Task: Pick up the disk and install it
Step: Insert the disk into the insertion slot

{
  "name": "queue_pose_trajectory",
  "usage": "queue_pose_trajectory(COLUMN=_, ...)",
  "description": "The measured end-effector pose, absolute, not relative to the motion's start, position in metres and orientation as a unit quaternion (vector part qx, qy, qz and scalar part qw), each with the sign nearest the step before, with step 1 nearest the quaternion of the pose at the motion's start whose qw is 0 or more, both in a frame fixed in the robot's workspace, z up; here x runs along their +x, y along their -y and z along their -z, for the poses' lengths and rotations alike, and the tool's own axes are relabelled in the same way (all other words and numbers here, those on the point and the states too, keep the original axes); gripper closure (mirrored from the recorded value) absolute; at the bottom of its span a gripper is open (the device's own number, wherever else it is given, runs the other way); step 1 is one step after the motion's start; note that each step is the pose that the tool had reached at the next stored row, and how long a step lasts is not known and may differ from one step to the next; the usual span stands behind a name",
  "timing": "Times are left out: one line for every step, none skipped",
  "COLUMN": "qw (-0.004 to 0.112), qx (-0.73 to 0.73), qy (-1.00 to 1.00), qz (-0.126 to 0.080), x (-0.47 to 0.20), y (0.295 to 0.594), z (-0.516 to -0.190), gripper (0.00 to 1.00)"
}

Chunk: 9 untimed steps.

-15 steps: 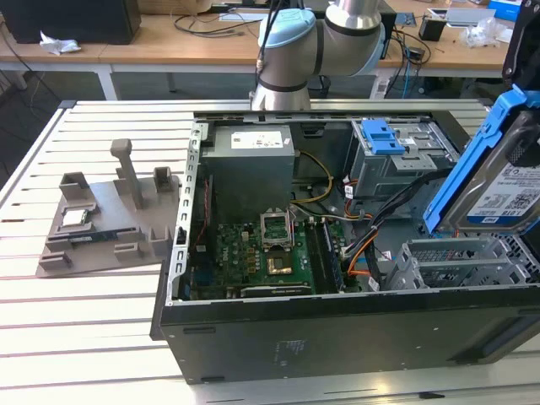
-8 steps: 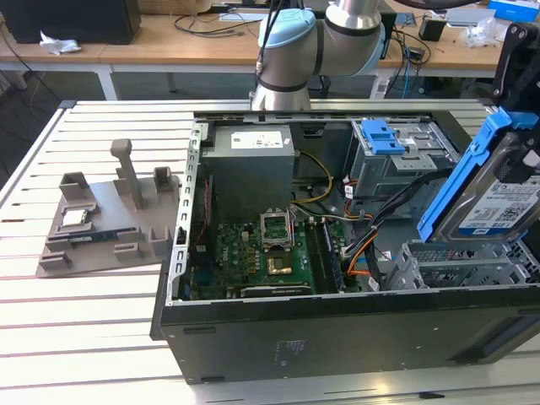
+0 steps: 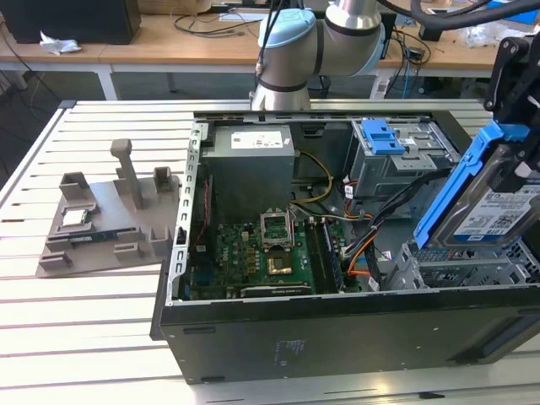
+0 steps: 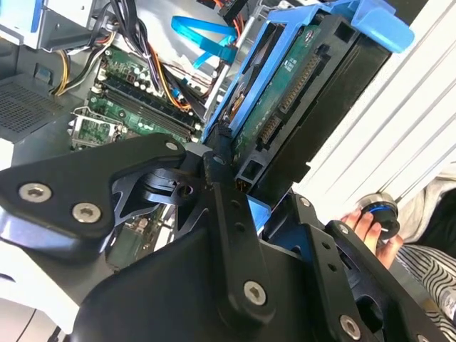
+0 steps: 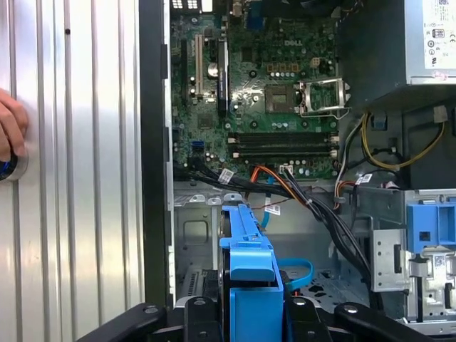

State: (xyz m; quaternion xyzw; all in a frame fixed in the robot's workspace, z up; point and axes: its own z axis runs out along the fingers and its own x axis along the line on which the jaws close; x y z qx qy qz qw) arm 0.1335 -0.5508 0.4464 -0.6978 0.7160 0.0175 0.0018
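Note:
The disk [image 3: 496, 215], a silver hard drive with a blue-and-white label in a blue carrier bracket, hangs tilted on edge over the open computer case's [image 3: 337, 329] corner at the exterior view's right. My black gripper [image 3: 513, 169] is shut on it from above. In the second wrist view the disk [image 4: 299, 92] shows its connector edge beyond the gripper [image 4: 246, 203]. In the first wrist view the disk [image 5: 251, 263] shows the blue end of its carrier between the fingers of the gripper [image 5: 249, 317], above a metal drive bay [image 5: 199, 239] in the case floor.
The case holds a green motherboard [image 3: 253, 261], a grey power supply [image 3: 251, 169], loose cables [image 3: 371, 245] and a drive cage with a blue latch [image 3: 381, 135]. A grey fixture [image 3: 110, 219] with a small chip [image 3: 74, 217] lies at the exterior view's left. A person's hand [image 5: 11, 128] rests on the slatted table.

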Motion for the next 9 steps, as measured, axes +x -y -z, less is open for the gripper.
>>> queue_pose_trajectory(qw=0.002, qx=-0.698, qy=-0.716, qz=-0.017, x=0.134, y=0.551, z=-0.444, gripper=0.63)
queue_pose_trajectory(qw=0.002, qx=-0.698, qy=-0.716, qz=-0.017, x=0.134, y=0.551, z=-0.442, gripper=0.63)
queue_pose_trajectory(qw=0.002, qx=-0.698, qy=-0.716, qz=-0.017, x=0.134, y=0.551, z=-0.44, gripper=0.63)
queue_pose_trajectory(qw=0.002, qx=-0.698, qy=-0.716, qz=-0.017, x=0.134, y=0.551, z=-0.439, gripper=0.63)
queue_pose_trajectory(qw=0.002, qx=-0.698, qy=-0.716, qz=-0.017, x=0.134, y=0.551, z=-0.437, gripper=0.63)
queue_pose_trajectory(qw=0.002, qx=-0.698, qy=-0.716, qz=-0.017, x=0.134, y=0.551, z=-0.436, gripper=0.63)
queue_pose_trajectory(qw=0.002, qx=-0.698, qy=-0.716, qz=-0.017, x=0.134, y=0.551, z=-0.435, gripper=0.63)
queue_pose_trajectory(qw=0.002, qx=-0.698, qy=-0.716, qz=-0.017, x=0.134, y=0.551, z=-0.434, gripper=0.63)
queue_pose_trajectory(qw=0.002, qx=-0.698, qy=-0.716, qz=-0.017, x=0.134, y=0.551, z=-0.431, gripper=0.63)
